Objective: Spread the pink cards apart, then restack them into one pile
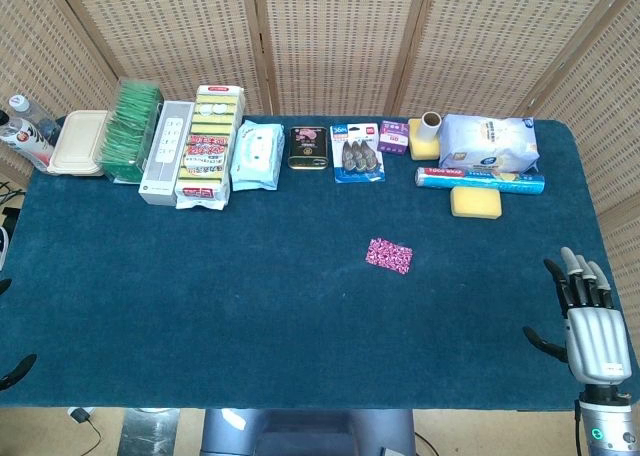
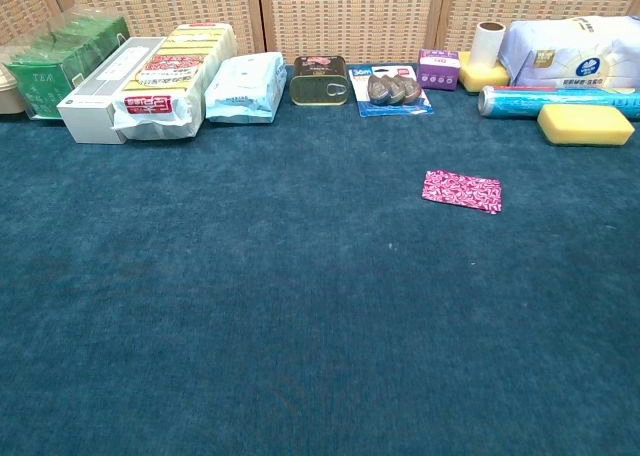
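Nearest, the right hand [image 1: 592, 321] hovers at the bench [image 1: 200, 306] edge, fingers [image 1: 583, 276] spread, holding nothing. Pink cards [image 1: 388, 255] lie stacked mid-bench, untouched. Spreading hasn't begun; next comes reaching them.

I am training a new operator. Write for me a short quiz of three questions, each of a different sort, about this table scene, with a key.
1. True or false: the pink patterned cards lie in one pile on the dark blue felt table cover.
2. Which hand shows in the head view? A. left B. right
3. Fill in: the yellow rectangular sponge lies just in front of the blue ______ roll.

Key: 1 true; 2 B, the right hand, fingers apart, holding nothing; 3 foil-wrap.
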Controlling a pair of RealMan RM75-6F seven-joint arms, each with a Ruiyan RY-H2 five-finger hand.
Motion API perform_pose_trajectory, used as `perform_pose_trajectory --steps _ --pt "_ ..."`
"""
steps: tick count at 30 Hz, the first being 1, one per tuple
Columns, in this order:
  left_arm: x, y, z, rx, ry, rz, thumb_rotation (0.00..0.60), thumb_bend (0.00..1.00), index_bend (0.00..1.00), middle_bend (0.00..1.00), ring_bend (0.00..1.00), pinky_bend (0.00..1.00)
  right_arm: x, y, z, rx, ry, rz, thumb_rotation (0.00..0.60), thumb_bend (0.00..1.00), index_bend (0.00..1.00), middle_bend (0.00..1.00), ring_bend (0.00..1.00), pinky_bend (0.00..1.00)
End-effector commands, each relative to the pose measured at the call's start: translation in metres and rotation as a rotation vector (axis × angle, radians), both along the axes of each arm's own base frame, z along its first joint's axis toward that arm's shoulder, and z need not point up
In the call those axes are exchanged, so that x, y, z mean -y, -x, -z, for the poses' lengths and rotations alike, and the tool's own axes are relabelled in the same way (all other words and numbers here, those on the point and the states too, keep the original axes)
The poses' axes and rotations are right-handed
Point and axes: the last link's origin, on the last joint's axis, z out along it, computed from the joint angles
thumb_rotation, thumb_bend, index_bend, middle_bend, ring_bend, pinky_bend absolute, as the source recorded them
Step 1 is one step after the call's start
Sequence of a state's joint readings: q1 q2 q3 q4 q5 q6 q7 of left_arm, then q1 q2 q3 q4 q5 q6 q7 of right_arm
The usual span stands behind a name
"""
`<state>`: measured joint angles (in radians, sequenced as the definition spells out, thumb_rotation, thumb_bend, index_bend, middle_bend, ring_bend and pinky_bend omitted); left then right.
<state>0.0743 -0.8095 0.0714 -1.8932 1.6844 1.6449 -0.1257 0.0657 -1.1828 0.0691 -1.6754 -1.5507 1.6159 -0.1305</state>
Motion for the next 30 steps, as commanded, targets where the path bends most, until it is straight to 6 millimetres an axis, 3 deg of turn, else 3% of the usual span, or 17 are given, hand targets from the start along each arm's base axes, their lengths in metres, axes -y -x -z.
perform_pose_trajectory --steps 1,8,16,21,30 --pt "0.0 0.0 0.0 -0.001 0.001 -0.001 0.6 0.21 0.0 0.0 0.0 0.06 -0.001 -0.001 0.002 0.006 -0.025 -0.002 0.6 0.0 0.1 0.0 0.0 0.0" --pt "0.0 0.0 0.0 0.002 0.002 -0.003 0.6 0.21 0.0 0.0 0.0 0.06 0.009 -0.013 0.016 0.066 -0.174 -0.021 0.6 0.0 0.1 0.04 0.0 0.0" --pt "-0.002 -0.001 0.0 0.011 0.012 0.0 0.6 0.21 0.0 0.0 0.0 0.06 0.051 -0.071 0.059 0.037 -0.499 -0.151 0.6 0.0 0.1 0.05 0.0 0.0" --pt "-0.008 -0.001 0.002 0.01 0.023 -0.014 0.6 0.21 0.0 0.0 0.0 0.06 0.077 -0.102 0.086 0.011 -0.617 -0.162 0.6 0.0 0.1 0.05 0.0 0.0" --pt "-0.02 0.001 0.005 0.005 0.046 -0.047 0.6 0.21 0.0 0.0 0.0 0.06 0.115 -0.133 0.123 -0.02 -0.692 -0.132 0.6 0.0 0.17 0.03 0.0 0.0"
